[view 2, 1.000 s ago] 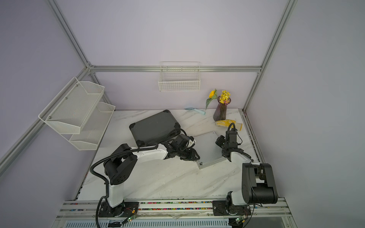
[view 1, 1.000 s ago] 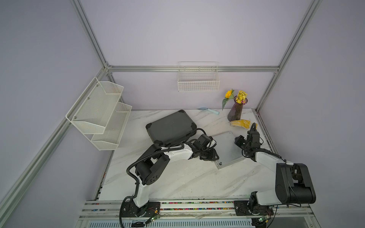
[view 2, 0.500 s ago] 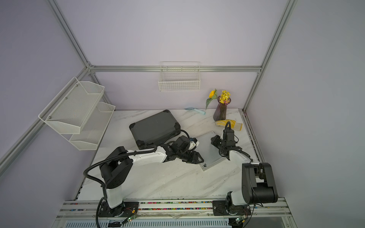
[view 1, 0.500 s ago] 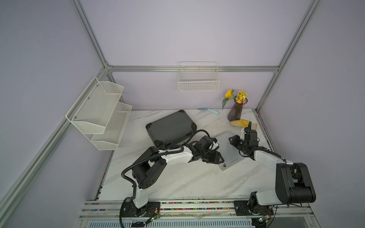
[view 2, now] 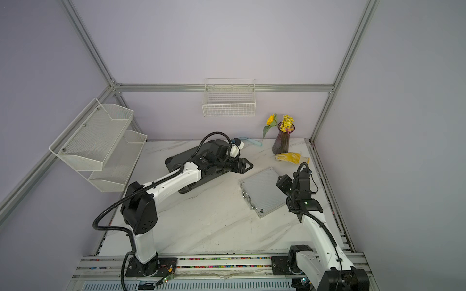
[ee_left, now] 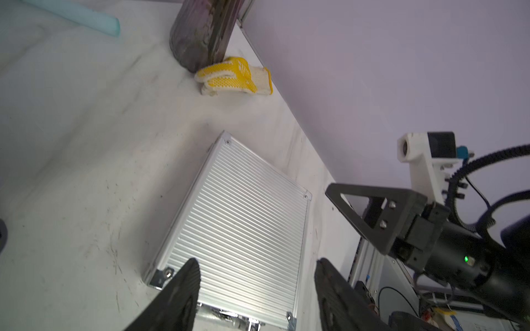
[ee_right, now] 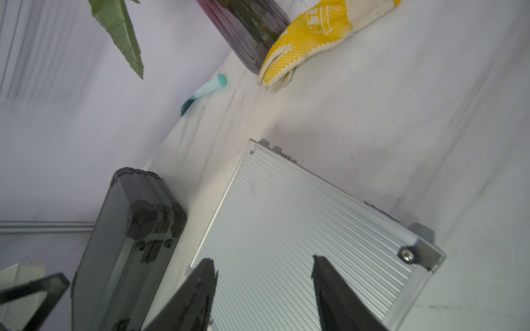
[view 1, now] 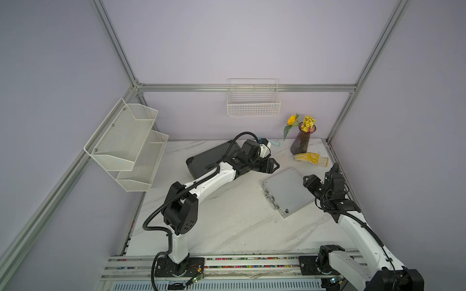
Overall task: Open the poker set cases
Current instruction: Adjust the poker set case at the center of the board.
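Both top views: arm (view 1: 214, 179) partly covers grey case (view 1: 201, 158); left claw (ee_left: 258, 263), right claw (ee_right: 262, 260) spread.

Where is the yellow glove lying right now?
In both top views, the yellow glove lies at the table's far right corner, beside the purple vase, beyond the silver case.

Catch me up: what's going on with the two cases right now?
Neither case is open yet. The silver case and the dark grey case both lie closed on the table. The left gripper hangs open between them, and the right gripper hangs open by the silver case's right edge. Neither holds anything.
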Robot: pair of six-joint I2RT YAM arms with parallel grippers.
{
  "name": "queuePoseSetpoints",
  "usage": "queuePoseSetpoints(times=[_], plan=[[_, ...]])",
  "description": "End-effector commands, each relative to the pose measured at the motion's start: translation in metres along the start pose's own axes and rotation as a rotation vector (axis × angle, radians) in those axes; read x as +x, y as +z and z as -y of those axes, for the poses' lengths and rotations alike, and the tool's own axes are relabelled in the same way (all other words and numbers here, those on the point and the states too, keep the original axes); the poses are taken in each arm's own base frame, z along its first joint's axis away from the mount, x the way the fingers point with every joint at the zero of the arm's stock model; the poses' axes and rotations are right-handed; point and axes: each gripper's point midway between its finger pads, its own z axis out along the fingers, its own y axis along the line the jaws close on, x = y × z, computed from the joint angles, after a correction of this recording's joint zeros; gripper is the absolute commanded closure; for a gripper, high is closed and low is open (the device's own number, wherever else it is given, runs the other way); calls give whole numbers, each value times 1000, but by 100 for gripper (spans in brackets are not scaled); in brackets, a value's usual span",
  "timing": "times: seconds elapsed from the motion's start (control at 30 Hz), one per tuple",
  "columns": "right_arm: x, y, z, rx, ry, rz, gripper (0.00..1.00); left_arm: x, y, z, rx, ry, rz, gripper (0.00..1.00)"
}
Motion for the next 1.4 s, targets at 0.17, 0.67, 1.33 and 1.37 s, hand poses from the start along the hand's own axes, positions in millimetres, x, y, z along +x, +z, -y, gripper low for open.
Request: queuePoseSetpoints(times=[0.17, 0.67, 1.33, 1.37], plan=[[46, -5, 41, 127, 67, -140, 42, 18, 63, -54, -57, -30, -101, 35], [74, 11, 60, 145, 89, -217, 47, 71, 92, -78, -28, -121, -241, 38], [70, 56, 29, 42, -12, -306, 56, 139, 75, -61, -28, -158, -377, 43], [69, 58, 27, 36, -10, -309, 56, 141, 73, -60, -29, -160, -379, 43]])
